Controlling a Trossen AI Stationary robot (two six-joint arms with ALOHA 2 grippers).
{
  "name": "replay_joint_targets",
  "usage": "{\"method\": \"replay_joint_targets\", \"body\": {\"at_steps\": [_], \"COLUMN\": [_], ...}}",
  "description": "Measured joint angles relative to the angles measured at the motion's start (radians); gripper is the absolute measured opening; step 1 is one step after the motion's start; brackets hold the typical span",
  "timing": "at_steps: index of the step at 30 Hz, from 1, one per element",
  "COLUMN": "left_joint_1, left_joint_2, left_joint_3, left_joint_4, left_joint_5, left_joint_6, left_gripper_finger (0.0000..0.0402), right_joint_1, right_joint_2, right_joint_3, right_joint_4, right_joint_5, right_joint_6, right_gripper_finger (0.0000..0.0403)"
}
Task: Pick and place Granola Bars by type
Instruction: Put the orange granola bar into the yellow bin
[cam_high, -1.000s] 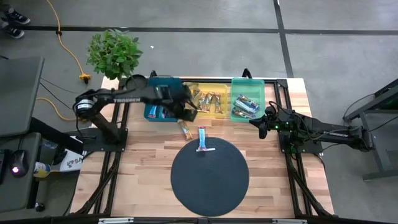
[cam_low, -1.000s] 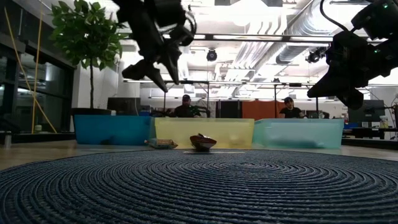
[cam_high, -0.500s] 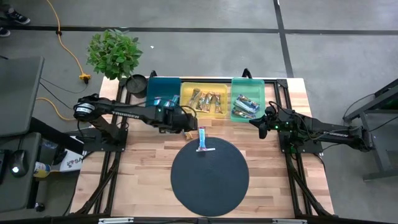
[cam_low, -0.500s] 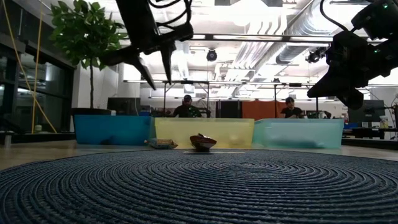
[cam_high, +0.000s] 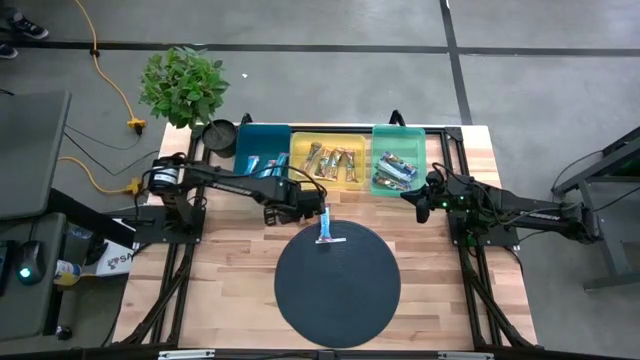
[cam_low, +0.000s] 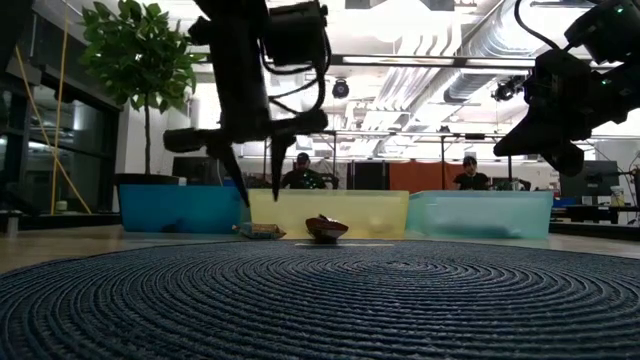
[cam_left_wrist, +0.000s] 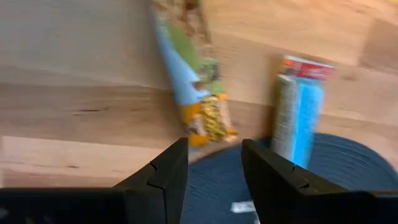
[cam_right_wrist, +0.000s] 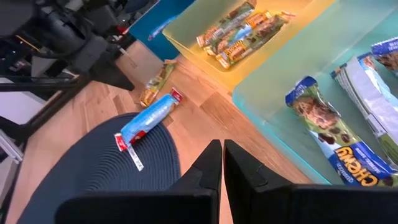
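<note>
A tan-brown granola bar (cam_left_wrist: 194, 87) lies flat on the wooden table just beyond the round mat, with a blue bar (cam_left_wrist: 299, 112) next to it lying half on the mat's far edge (cam_high: 324, 224). My left gripper (cam_left_wrist: 214, 168) hangs open just above the tan bar (cam_low: 260, 231), its fingers pointing down (cam_low: 258, 180); in the high view it covers that bar (cam_high: 303, 206). My right gripper (cam_right_wrist: 222, 167) waits shut in the air near the green tray (cam_high: 420, 205). Other bars lie sorted in the three trays.
The teal tray (cam_high: 248, 150), yellow tray (cam_high: 302, 140) and green tray (cam_high: 382, 135) stand in a row along the far edge. A dark round woven mat (cam_high: 337, 275) covers the middle. A potted plant (cam_high: 183, 85) sits at the far left corner. People sit in the room behind.
My left gripper has swung from above the teal and yellow trays toward the near edge and come down, so its fingers now hang low over the tan bar beside the mat. The bars and my right arm have kept still.
</note>
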Motion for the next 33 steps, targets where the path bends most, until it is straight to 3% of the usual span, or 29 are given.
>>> {"method": "replay_joint_targets", "body": {"at_steps": [15,23,27,33], "left_joint_1": [0.080,0.092,0.090,0.091], "left_joint_2": [0.013,0.018,0.018,0.018], "left_joint_3": [0.000,0.000,0.000,0.000], "left_joint_4": [0.013,0.017,0.004,0.002], "left_joint_5": [-0.023,-0.013,-0.008,-0.015], "left_joint_6": [0.000,0.106,0.102,0.041], "left_gripper_finger": [0.0147,0.0149,0.0174,0.0247], "right_joint_1": [0.000,0.000,0.000,0.000], "right_joint_2": [0.010,0.010,0.010,0.010], "right_joint_3": [0.000,0.000,0.000,0.000], "right_joint_4": [-0.004,-0.005,-0.005,-0.005], "right_joint_5": [0.003,0.003,0.003,0.003], "right_joint_6": [0.000,0.000,0.000,0.000], "right_gripper_finger": [0.0000,0.0000,0.0000,0.0000]}}
